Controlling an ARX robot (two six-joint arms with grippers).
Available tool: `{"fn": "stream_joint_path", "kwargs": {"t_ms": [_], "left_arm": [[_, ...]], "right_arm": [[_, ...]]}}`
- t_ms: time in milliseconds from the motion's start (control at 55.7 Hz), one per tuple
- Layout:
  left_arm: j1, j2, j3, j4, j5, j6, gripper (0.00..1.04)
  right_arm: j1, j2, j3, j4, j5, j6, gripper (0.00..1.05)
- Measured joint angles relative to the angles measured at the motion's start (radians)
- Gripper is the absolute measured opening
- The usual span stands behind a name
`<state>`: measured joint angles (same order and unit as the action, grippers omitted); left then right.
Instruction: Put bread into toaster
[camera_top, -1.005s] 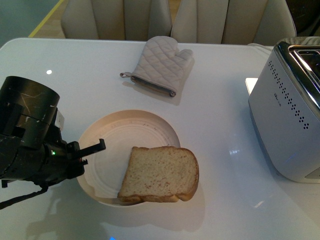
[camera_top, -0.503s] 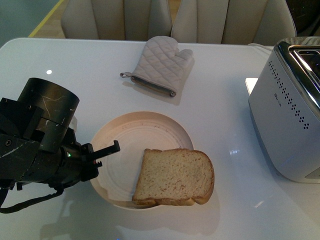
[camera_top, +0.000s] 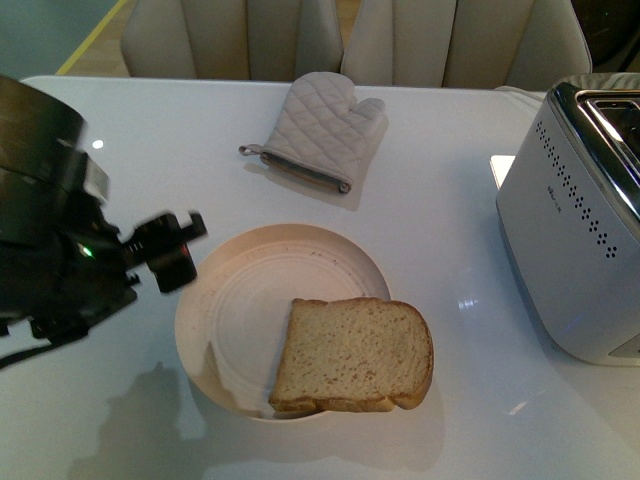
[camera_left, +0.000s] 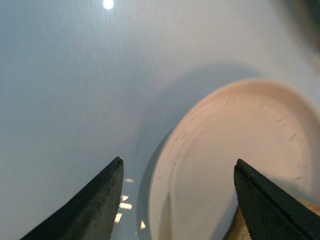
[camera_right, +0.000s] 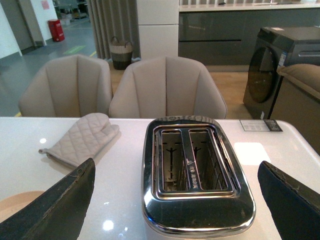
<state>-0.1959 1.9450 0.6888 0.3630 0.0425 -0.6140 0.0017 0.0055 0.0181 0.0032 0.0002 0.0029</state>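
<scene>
1. Tabletop (camera_top: 450, 200): white and glossy. It carries everything.
2. Toaster (camera_top: 575, 220): stands at your right edge with its slots facing up. The right wrist view shows both slots empty.
3. Plate (camera_top: 240, 300): sits centre-front, well apart from the toaster.
4. Bread (camera_top: 352, 355): lies flat on the toaster side of the plate, with its near edge overhanging the rim. Nothing touches it.
5. Left end effector (camera_top: 168, 250): fingers spread wide and holding nothing. It hangs just beside the plate's left rim, so the bread is across the plate from it, towards the toaster. This view is motion-blurred, but it is well above the rim.
6. Right end effector (camera_right: 176, 165): also wide and empty, looking down at the toaster top from the near side.

Step, as I judge it: the reach for the pick, with no grasp of the bread made yet. For the next move, carry the left end effector across the plate, pinch the overhanging crust edge, then stand the slice upright over a slot.
</scene>
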Motion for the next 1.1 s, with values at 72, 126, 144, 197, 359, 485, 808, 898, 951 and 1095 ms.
{"fn": "stream_joint_path", "kwargs": {"t_ms": [72,126,144,197,359,485,808,898,951,1095], "left_arm": [[0.044,-0.104,-0.041,0.024,0.016,0.007,0.84],[0.079,-0.198,-0.080,0.037,0.037,0.021,0.93],[0.085,-0.217,-0.089,0.041,0.043,0.023,0.95],[0.116,-0.315,-0.130,0.059,0.072,0.034,0.99],[0.204,-0.591,-0.237,0.120,0.130,0.069,0.96],[0.203,-0.652,-0.395,0.546,-0.032,0.347,0.75],[0.198,-0.813,-0.575,0.651,-0.042,0.589,0.16],[0.198,-0.894,-0.615,0.594,-0.043,0.595,0.03],[0.198,-0.962,-0.631,0.547,-0.043,0.597,0.03],[0.198,-1.124,-0.661,0.416,-0.043,0.599,0.03]], "right_arm": [[0.000,0.000,0.000,0.000,0.000,0.000,0.96],[0.000,0.000,0.000,0.000,0.000,0.000,0.96],[0.000,0.000,0.000,0.000,0.000,0.000,0.96],[0.000,0.000,0.000,0.000,0.000,0.000,0.96],[0.000,0.000,0.000,0.000,0.000,0.000,0.96],[0.000,0.000,0.000,0.000,0.001,0.000,0.96],[0.000,-0.001,0.000,0.000,0.000,0.000,0.96],[0.000,-0.001,0.000,0.000,0.000,0.000,0.96],[0.000,-0.001,0.000,0.000,0.000,0.000,0.96],[0.000,-0.001,0.000,0.000,0.000,0.000,0.96]]}}
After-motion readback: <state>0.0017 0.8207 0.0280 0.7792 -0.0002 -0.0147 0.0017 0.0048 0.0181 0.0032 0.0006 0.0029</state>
